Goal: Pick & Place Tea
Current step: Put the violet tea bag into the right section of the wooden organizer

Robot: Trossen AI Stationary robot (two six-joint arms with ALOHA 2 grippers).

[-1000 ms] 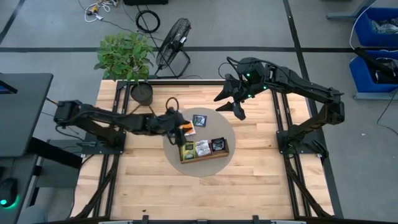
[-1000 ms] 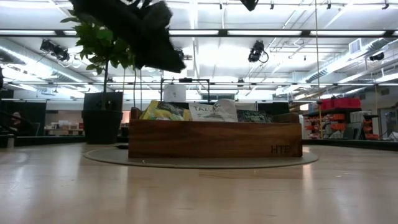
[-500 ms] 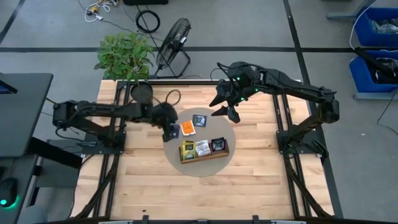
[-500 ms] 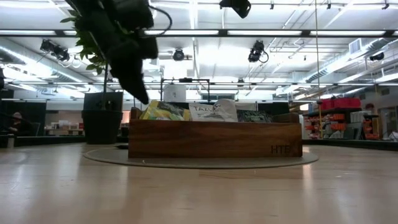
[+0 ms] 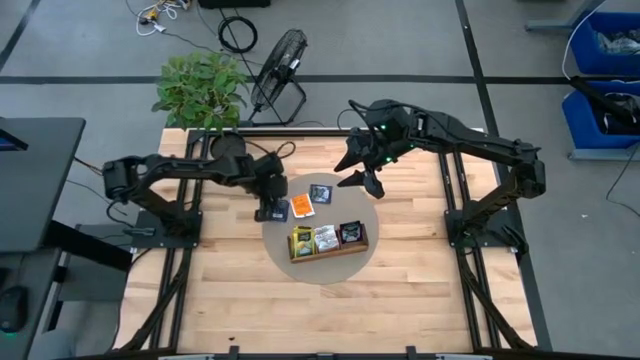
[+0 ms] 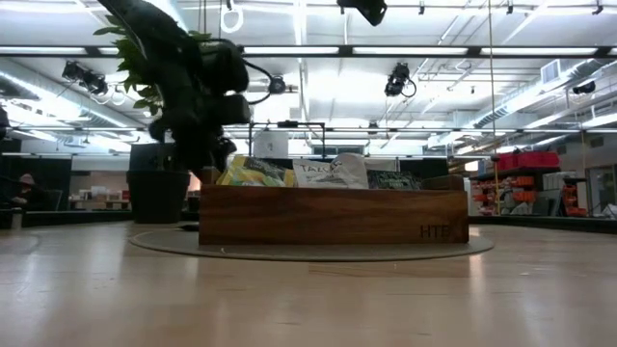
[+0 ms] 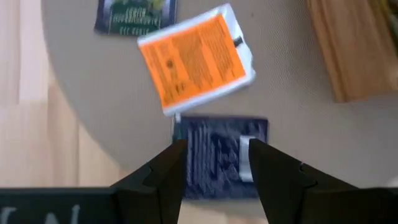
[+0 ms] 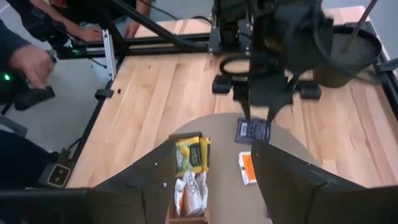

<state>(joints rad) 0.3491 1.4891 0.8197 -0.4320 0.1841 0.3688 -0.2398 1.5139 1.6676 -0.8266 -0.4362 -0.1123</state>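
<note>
Tea packets partly filed in the wooden tray (image 5: 328, 246), three loose on the round grey mat (image 5: 372, 215): dark blue (image 7: 219, 155), orange (image 7: 198, 59), another dark one (image 5: 320, 193). Left gripper (image 7: 213, 163) poised straight over the dark blue packet at the mat's edge, fingers (image 7: 163, 174) parted to either side of it, gripping nothing. Contact with the packet: cannot tell. Right gripper (image 5: 366, 176) raised over the mat's far edge, fingers spread, empty. Bare wood table (image 5: 400, 290) open all round the mat. Seen only from the right wrist: a person's hand (image 8: 32, 61) beyond the table. Low view: packets standing up out of the tray.
</note>
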